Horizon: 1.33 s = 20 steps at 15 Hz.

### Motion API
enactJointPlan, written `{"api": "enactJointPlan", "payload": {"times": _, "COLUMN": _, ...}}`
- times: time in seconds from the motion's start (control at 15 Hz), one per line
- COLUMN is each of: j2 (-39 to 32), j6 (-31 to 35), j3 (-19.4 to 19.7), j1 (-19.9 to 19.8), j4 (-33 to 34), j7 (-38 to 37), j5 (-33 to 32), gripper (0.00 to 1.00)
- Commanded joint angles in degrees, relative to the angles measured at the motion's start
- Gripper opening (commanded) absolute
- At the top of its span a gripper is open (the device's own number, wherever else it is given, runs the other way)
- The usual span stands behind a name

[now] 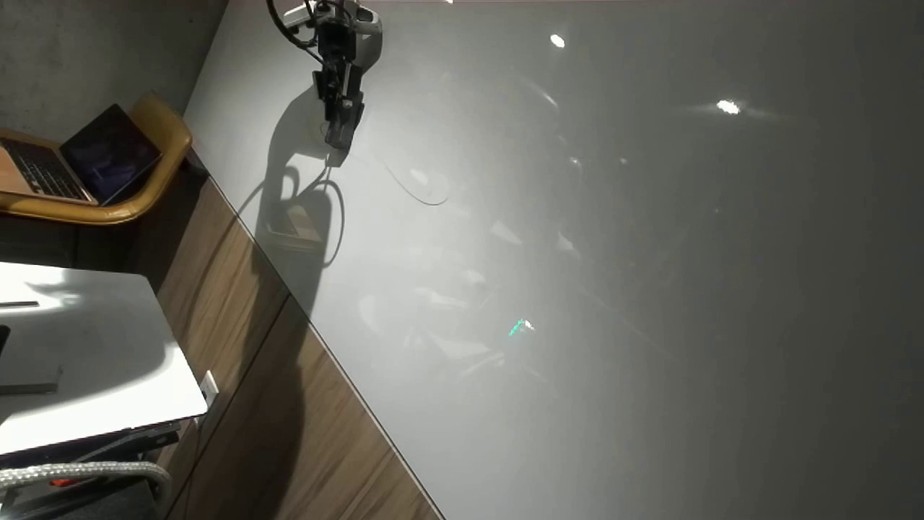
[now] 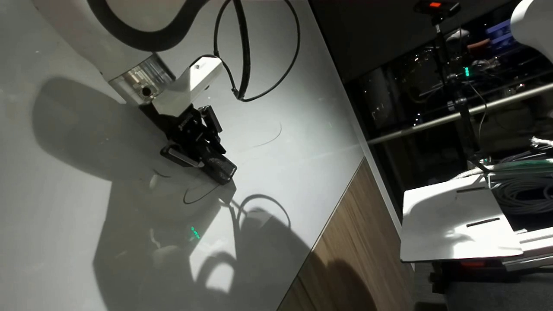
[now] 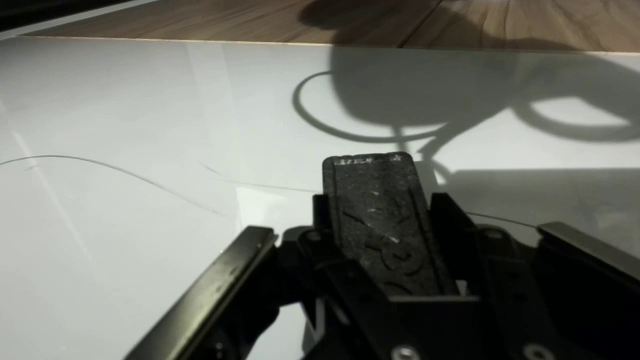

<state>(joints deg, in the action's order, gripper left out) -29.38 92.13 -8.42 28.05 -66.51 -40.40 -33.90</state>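
The claw grips a dark block — near the glossy white board, though whether they touch I cannot tell. In the wrist view, a thin curved line lies left of the block — wood panelling at the far edge.

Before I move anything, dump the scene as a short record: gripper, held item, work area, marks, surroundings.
Gripper: black two-finger gripper, closed
Held item: dark grey rectangular block, clamped in it
Work area: glossy white surface
Block-surface contact: cannot tell
Marks: thin dark curved line, left of block in wrist view
Surroundings: brown wood-grain panel along surface's edge; open laptop with dark screen on tan chair
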Motion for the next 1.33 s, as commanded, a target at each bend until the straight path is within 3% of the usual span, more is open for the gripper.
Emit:
{"api": "enactJointPlan", "payload": {"times": 0.0, "j2": -2.22, "j6": 1.79, "j3": 0.19, "j1": -0.32, "j4": 3.51, "j7": 1.16, "j5": -0.46, "gripper": 0.27}}
{"api": "enactJointPlan", "payload": {"times": 0.33, "j2": -4.68, "j6": 2.73, "j3": 0.13, "j1": 2.38, "j4": 6.53, "j7": 1.25, "j5": -3.74, "gripper": 0.27}}
{"api": "enactJointPlan", "payload": {"times": 0.73, "j2": -4.39, "j6": 5.62, "j3": 0.48, "j1": 4.49, "j4": 5.47, "j7": 1.27, "j5": -9.63, "gripper": 0.27}}
{"api": "enactJointPlan", "payload": {"times": 1.27, "j2": -8.15, "j6": 5.99, "j3": 1.3, "j1": 8.31, "j4": 11.68, "j7": 2.87, "j5": -10.4, "gripper": 0.27}}
